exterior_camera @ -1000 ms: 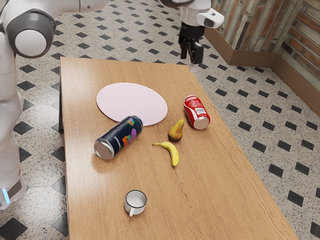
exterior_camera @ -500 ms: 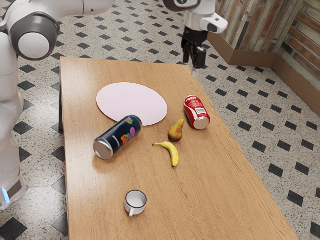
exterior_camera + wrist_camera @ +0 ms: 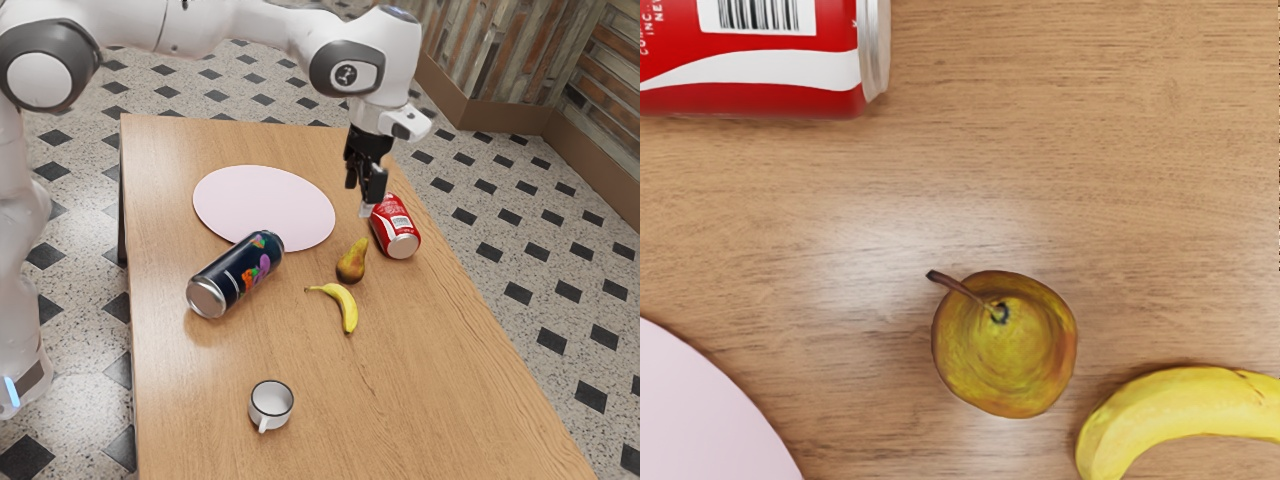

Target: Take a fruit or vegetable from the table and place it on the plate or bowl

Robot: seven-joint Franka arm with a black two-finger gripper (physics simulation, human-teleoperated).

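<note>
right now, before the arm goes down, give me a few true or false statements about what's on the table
1. The pear stands upright between the red can and the banana. True.
2. The banana lies on the plate. False: it lies on the bare table, apart from the plate.
3. The red can and the dark can both lie on their sides. True.
4. The pincer holds the pear. False: it hovers open beside the red can, holding nothing.
</note>
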